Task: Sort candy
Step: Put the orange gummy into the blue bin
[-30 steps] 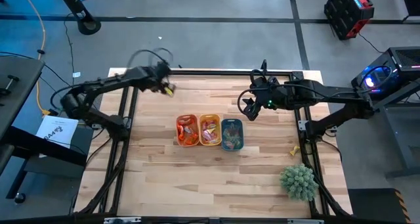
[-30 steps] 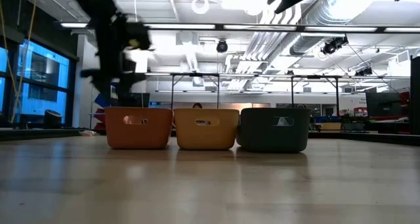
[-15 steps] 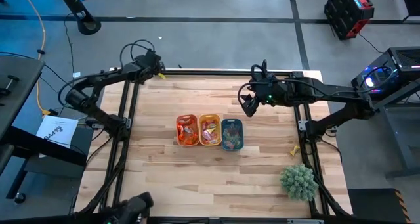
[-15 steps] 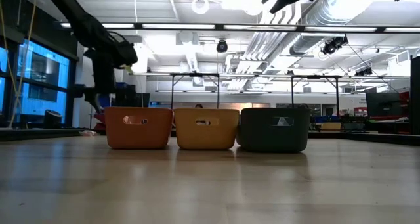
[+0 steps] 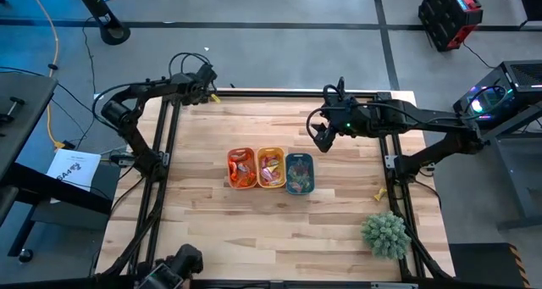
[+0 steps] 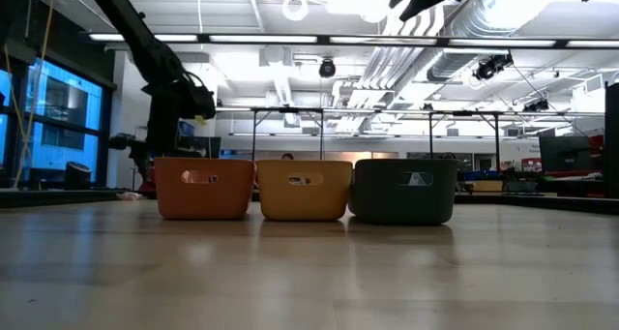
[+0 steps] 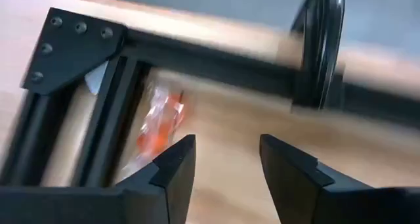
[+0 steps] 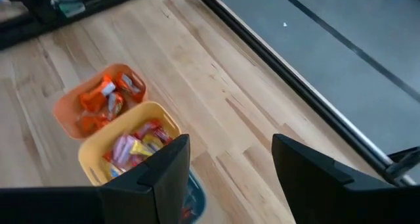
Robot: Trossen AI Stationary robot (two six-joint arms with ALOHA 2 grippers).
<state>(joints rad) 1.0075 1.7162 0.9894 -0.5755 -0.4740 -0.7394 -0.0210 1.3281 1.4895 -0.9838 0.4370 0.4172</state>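
Note:
My left gripper hangs open at the table's far left corner. Just ahead of its fingers, one orange wrapped candy lies on the wood against the black frame rail, untouched. More candy fills the orange tray, the yellow tray and the teal tray, which stand in a row at mid-table. My right gripper is open in the air, above and beyond the teal tray. A small yellow piece lies near the right edge.
A black frame rail with a corner bracket runs along the table's far edge beside the left gripper. A spiky green plant ball sits at the near right corner. Bare wood lies in front of the trays.
My left gripper has swung from over the table, left of the trays, out toward the far left corner and now hangs there low by the rail. My right gripper has shifted only slightly. The trays have not moved.

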